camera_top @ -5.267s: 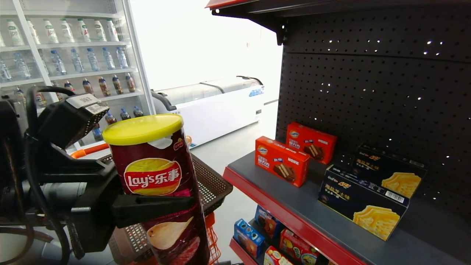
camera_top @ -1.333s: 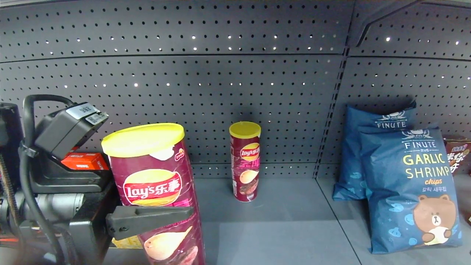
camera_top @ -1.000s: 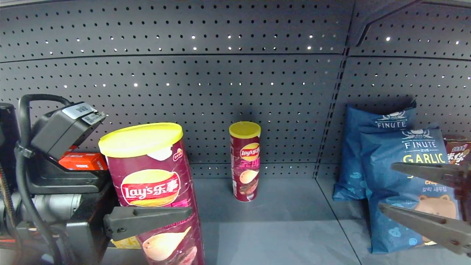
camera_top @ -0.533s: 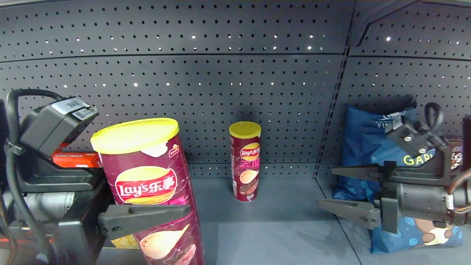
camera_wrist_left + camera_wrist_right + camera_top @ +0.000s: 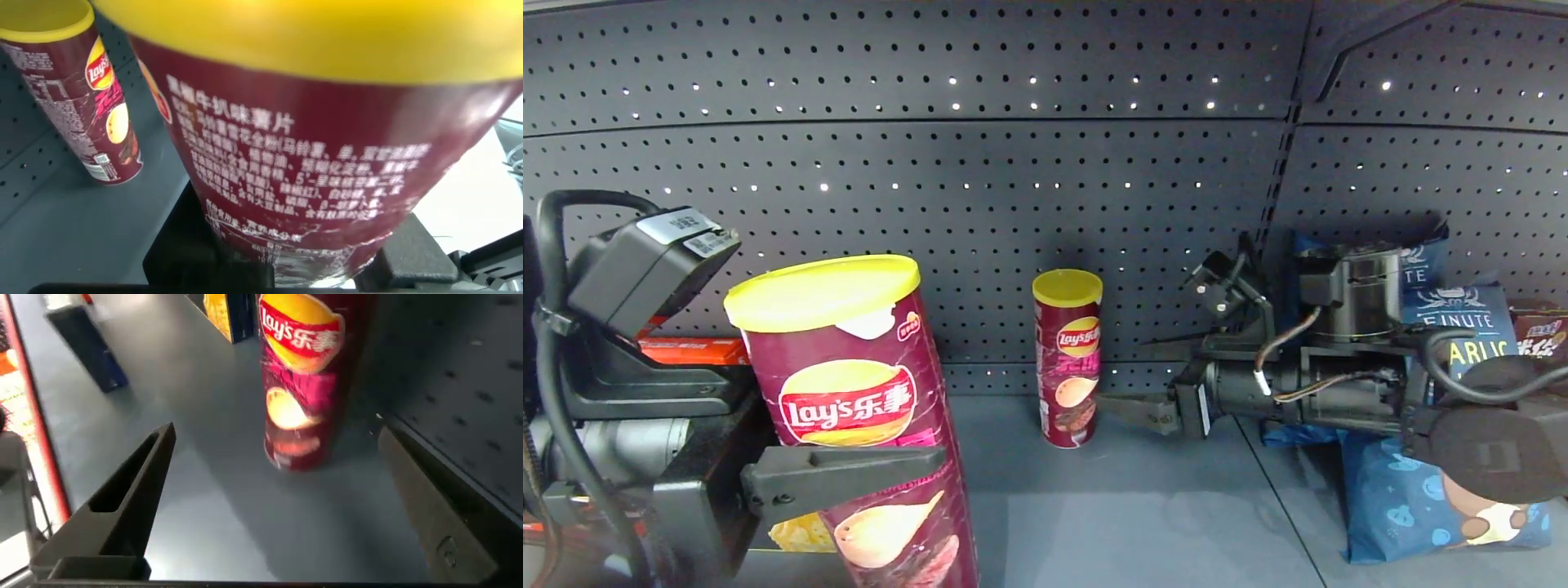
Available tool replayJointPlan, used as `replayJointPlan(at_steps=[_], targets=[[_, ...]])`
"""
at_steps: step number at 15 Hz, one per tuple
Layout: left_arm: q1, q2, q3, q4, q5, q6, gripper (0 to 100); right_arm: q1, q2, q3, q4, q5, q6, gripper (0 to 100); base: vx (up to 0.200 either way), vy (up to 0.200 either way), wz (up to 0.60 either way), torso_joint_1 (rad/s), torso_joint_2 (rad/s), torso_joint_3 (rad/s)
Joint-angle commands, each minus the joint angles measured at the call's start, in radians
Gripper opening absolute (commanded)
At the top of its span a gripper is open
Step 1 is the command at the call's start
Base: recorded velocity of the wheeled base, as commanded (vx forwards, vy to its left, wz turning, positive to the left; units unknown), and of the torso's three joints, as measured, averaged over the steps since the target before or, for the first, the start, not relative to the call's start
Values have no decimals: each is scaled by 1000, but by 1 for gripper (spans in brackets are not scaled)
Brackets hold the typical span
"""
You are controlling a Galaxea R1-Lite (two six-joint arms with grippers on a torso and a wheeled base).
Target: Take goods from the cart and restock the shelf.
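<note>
held can [image 5: 849, 384]: maroon, yellow lid, upright, near left, clamped by left fingers [image 5: 849, 482] | right fingers [image 5: 1135, 406]: spread beside shelf can [image 5: 1067, 359]

Dark pegboard wall [image 5: 1013, 163], light pinpricks through holes, grey shelf deck [image 5: 1160, 523].

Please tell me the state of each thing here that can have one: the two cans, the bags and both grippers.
held can: upright, lid on, gripped.
shelf can: standing on the shelf, lid on, not gripped.
bags: standing upright.
left gripper: jaws shut on held can.
right gripper: jaws open, facing shelf can.
</note>
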State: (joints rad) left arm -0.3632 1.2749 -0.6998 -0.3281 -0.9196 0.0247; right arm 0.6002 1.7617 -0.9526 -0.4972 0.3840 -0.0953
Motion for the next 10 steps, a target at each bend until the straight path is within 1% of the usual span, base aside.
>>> replayJointPlan(at_steps=[1, 4, 7, 10], targets=[[0, 14, -3, -2, -1, 1, 0, 7, 94, -43, -6, 6, 0, 100, 0, 0, 0, 0, 0, 0], [0, 35, -6, -29, -1, -3, 0, -5, 125, -43, -69, 62, 0, 100, 0, 0, 0, 0, 0, 0], [0, 49, -21, -29, -1, -3, 0, -23, 131, -43, -70, 82, -1, 100, 0, 0, 0, 0, 0, 0], [0, 50, -23, -28, -1, -3, 0, -54, 145, -38, -106, 161, -3, 100, 0, 0, 0, 0, 0, 0]])
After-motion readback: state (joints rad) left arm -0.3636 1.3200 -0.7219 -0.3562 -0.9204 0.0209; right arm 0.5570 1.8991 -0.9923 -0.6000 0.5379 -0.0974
